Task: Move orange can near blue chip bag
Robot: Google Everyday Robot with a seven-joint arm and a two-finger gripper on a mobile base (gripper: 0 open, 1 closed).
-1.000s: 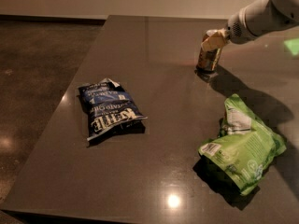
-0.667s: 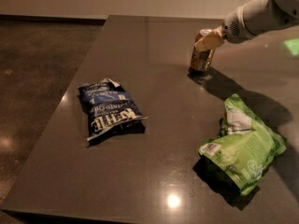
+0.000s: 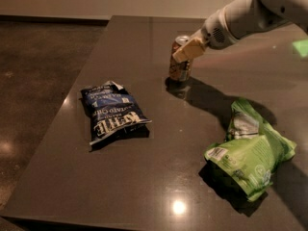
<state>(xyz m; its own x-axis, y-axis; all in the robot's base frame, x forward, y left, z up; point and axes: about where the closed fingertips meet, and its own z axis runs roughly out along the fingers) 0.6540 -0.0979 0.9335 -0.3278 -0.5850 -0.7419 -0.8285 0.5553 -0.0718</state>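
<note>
The green bag (image 3: 249, 153) lies crumpled on the desk (image 3: 144, 182), well below and to the right of the gripper (image 3: 184, 51), nearer the camera. The blue chip bag (image 3: 113, 110) lies flat below and to the left of the gripper, well apart from it, its white lettering facing up. Bare dark desk runs between the gripper and the blue chip bag, with nothing standing on that stretch. The green bag sits off to the other side. A bright spot of light reflects off the desk near its front edge.

The white arm (image 3: 240, 18) comes in from the upper right and is cut off by the picture's edge, so its base is out of sight. One tan finger lies across the front of the orange can (image 3: 180, 70); the other finger is hidden behind it. The gripper is clamped on the upper part of the orange can. A dark shadow lies just under the can, and whether its base touches the desk cannot be told. The can's label is too blurred to read. A green glow shows at the far right edge, its source unclear.

The orange can stands upright directly at the gripper, orange-gold with a silver top rim showing above the finger and a paler patch on its side. It is shorter than either bag is long.
</note>
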